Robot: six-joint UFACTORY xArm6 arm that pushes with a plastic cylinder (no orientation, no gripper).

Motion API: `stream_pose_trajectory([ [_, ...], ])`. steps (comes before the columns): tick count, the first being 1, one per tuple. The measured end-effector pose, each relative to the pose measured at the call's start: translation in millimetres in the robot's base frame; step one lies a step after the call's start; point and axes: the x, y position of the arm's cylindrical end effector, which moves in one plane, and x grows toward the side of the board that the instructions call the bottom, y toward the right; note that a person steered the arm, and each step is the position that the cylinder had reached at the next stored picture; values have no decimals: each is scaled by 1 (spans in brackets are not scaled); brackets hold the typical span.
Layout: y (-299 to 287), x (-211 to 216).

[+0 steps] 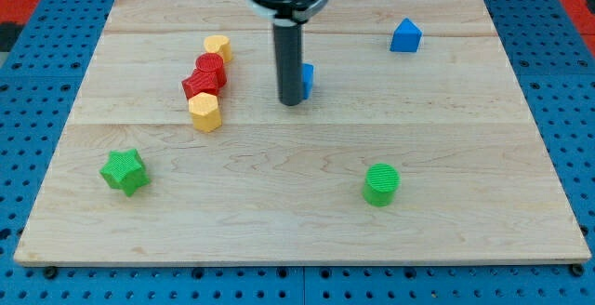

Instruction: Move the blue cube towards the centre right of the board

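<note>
Blue cube [308,79] sits just to the view's right of my tip [291,103], touching the rod or very nearly so, its left part hidden behind the dark shaft, in the upper middle of the pale wooden desk [446,156]. My tip is a plain rod end with nothing to open or close and nothing in its hold; it rests on the wood slightly toward the view's bottom of the cube. To the view's left of my tip, a short way off, a tight diagonal cluster runs from a yellow block [218,47] at the top through two red blocks [211,66] [199,84] to a yellow hexagonal block [205,112] at its lower end, each touching the next. Up and to the view's right of my tip, well apart, stands a second blue block with a peaked top [405,35]. Farther out, toward the view's bottom right, is a green cylinder [381,184], and far toward the bottom left a green star-shaped block [124,171]. A blue perforated surface [28,110] surrounds the desk.
</note>
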Motion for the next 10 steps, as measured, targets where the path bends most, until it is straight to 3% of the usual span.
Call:
stream_pose_trajectory([
  [1, 33, -8],
  [3, -70, 11],
  [4, -80, -16],
  [5, -64, -38],
  [8, 96, -45],
  [9, 59, -35],
  [10, 61, -17],
])
